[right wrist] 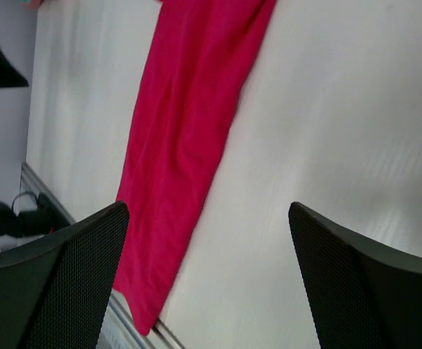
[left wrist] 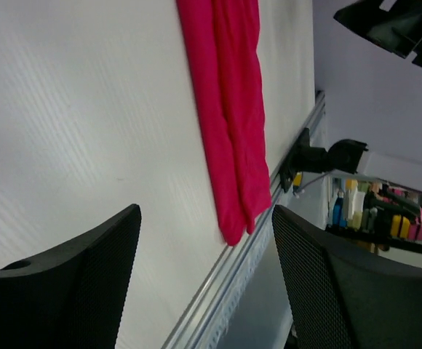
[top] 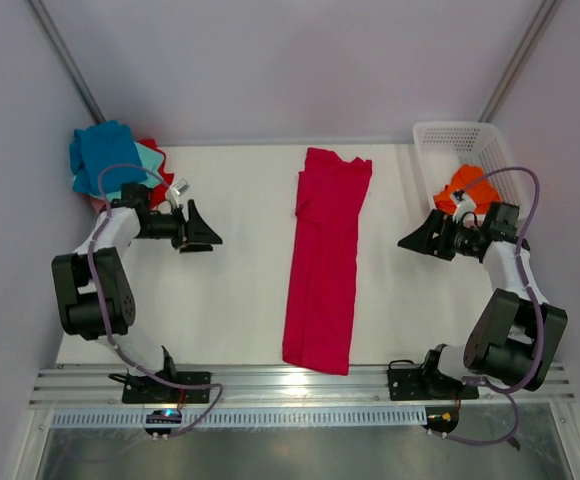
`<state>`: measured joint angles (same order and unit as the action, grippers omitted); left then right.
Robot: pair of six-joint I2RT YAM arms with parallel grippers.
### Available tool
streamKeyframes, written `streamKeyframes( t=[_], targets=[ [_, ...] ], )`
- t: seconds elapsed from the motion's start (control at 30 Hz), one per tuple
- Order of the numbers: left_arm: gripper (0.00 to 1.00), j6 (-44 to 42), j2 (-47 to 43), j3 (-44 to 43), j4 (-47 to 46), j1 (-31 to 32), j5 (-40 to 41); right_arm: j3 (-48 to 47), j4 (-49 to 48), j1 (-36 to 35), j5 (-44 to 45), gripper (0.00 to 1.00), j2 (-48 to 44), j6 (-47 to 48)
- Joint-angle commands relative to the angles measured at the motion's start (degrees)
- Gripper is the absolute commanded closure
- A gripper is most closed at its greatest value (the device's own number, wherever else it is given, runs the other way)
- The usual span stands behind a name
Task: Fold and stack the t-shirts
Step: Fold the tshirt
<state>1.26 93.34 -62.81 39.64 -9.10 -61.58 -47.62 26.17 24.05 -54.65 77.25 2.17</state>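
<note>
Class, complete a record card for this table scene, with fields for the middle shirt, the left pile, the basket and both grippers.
middle shirt: crimson t-shirt, folded into a long strip, flat down the centre of the table
left pile: blue t-shirt on top, teal cloth beside it, far left corner
basket: white basket, far right corner, orange t-shirt inside
left gripper: open, empty, left of the strip, not touching
right gripper: open, empty, right of the strip, not touching
</note>
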Motion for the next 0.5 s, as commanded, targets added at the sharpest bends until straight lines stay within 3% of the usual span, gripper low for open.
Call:
streamKeyframes(
  t=[0.0, 0.03, 0.1, 0.13, 0.3, 0.47],
  targets=[
    [0.26, -20.72, 7.6, -10.18, 27.74, 0.05, -12.15, -3.79, 13.88, -2.51, -10.37, 0.06, -1.75, 18.63],
    [0.25, -34.43, 10.17, -13.02, 35.61, 0.05, -12.94, -5.11, 17.99, -3.83, -10.65, 0.06, -1.84, 20.57],
    [0.19, -52.76, 15.79, -18.82, 55.53, 0.05, -11.56, -6.61, 23.11, -5.24, -12.92, 0.06, -2.02, 27.52],
    [0.2, -50.06, 18.52, -19.8, 55.63, 0.14, -9.02, -6.53, 24.61, -6.38, -13.28, 0.06, -2.28, 27.79],
    [0.2, -52.67, 21.09, -20.16, 55.63, 0.05, -7.23, -5.66, 24.11, -11.91, -12.67, 0.06, -3.86, 25.62],
    [0.22, -59.51, 20.22, -17.01, 55.55, 0.58, -13.02, -1.43, 9.44, -18.33, -7.32, 0.06, -6.23, 16.56]
  ],
)
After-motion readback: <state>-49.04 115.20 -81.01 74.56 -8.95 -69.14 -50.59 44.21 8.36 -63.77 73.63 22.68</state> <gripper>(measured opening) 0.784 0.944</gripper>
